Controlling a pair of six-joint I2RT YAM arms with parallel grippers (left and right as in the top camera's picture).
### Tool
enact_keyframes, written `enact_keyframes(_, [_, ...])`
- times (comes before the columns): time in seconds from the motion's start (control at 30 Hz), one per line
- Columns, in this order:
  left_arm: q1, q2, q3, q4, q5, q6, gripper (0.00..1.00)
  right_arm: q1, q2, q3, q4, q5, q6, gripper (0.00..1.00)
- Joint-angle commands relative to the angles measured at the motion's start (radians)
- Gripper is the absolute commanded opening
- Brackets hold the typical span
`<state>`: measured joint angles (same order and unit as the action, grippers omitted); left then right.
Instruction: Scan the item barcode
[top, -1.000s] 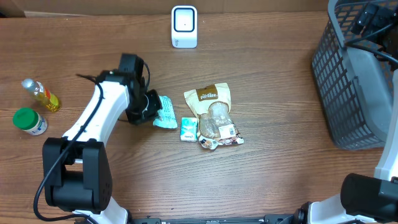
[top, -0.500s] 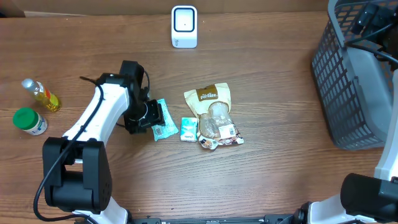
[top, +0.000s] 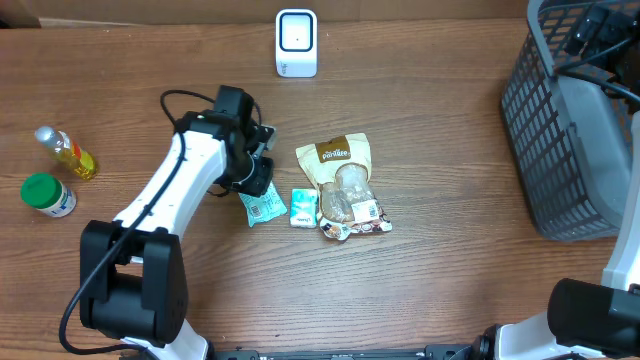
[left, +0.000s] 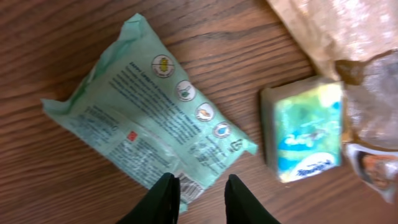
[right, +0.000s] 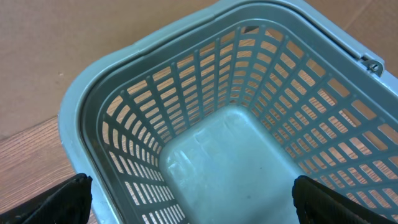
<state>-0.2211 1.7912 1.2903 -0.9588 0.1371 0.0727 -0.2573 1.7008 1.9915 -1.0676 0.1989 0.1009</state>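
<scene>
Slippage threatens: the left hand (left: 200, 188), narrowly parted above the green packet (left: 143, 124) flat on the tabletop (left: 56, 186), may pinch only film and drop it before the scanner (top: 296, 42).

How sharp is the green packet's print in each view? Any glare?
Left wrist: green packet large in frame, print soft and unreadable, no glare. Overhead: crisp, but packet too small to read. Right wrist: only the basket, in focus.

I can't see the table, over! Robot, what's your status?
Left gripper slightly open above mint-green plastic packet, lying flat. Right gripper wide open over grey plastic basket. Bare wood between packet and white scanner.
</scene>
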Motion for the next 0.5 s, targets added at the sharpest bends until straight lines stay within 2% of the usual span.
enact_keyframes(0.0, [-0.028,-0.013,0.004,0.006,-0.129,0.051,0.25,0.000,-0.010,0.018,0.004,0.010,0.004,1.00])
enact_keyframes(0.2, [-0.048,-0.009,-0.023,0.029,-0.226,0.051,0.25,0.000,-0.010,0.018,0.003,0.010,0.004,1.00])
enact_keyframes(0.47, [-0.048,0.034,-0.048,0.064,-0.222,0.042,0.24,0.000,-0.010,0.018,0.004,0.010,0.004,1.00])
